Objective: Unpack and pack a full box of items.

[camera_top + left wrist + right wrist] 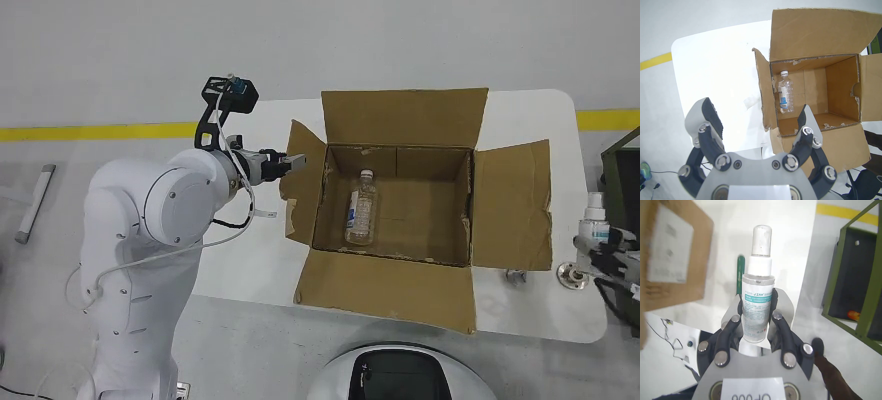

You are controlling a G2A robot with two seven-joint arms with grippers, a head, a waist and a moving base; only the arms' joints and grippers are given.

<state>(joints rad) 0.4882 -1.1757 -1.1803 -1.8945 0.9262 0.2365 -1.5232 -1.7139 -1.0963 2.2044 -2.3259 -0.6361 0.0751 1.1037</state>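
Clamped on the spray bottle (758, 283), the right gripper (757, 302) is held at the 3 o'clock edge of the counter (525, 115), outside the box (400, 285). The left gripper (756, 105) is spread wide at 9 o'clock. One water bottle (362, 208) is seen inside. Upright carriage and low release are advised.

Overhead, wrist cameras; shared box (405, 118)

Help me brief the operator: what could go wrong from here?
The right tool holds the spray bottle with its capped top sticking far out; that could clip a flap. The open left tool sits close to the torn side flap of the cardboard box and might snag it. A water bottle lies inside; a dropped item could hit it.
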